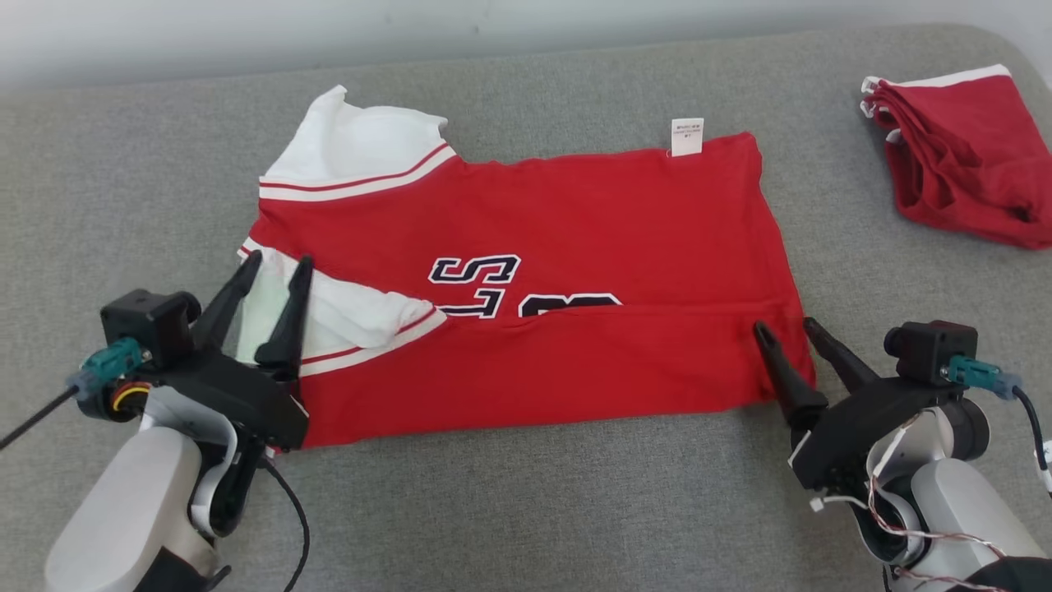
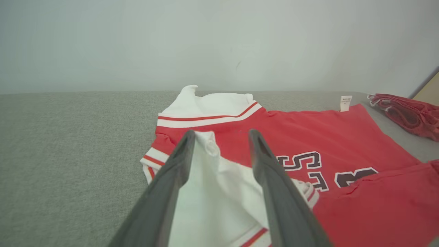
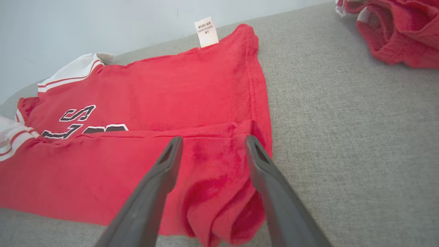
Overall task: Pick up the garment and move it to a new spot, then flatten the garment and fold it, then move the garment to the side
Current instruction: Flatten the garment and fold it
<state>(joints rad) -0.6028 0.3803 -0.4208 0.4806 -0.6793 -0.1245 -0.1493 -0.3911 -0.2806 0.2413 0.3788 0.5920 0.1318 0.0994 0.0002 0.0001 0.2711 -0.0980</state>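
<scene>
The red garment (image 1: 575, 214) lies mid-way across the grey cushion (image 1: 526, 510), its near edge folded over, with bare cushion in front and to its left. A second red garment (image 1: 962, 156) sits at the far right. The left gripper (image 1: 279, 260) stands parted astride the white sleeve (image 1: 362, 316). The right gripper (image 1: 785, 325), also parted, straddles the bunched near-right corner, and neither pinches cloth. The white tag (image 1: 687, 136) has print too small to read, and an outlined "S" (image 1: 477, 270) shows.

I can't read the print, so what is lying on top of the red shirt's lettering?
The shirt has its near edge folded over the lettering, hiding its lower part. A white sleeve lies beside.
</scene>
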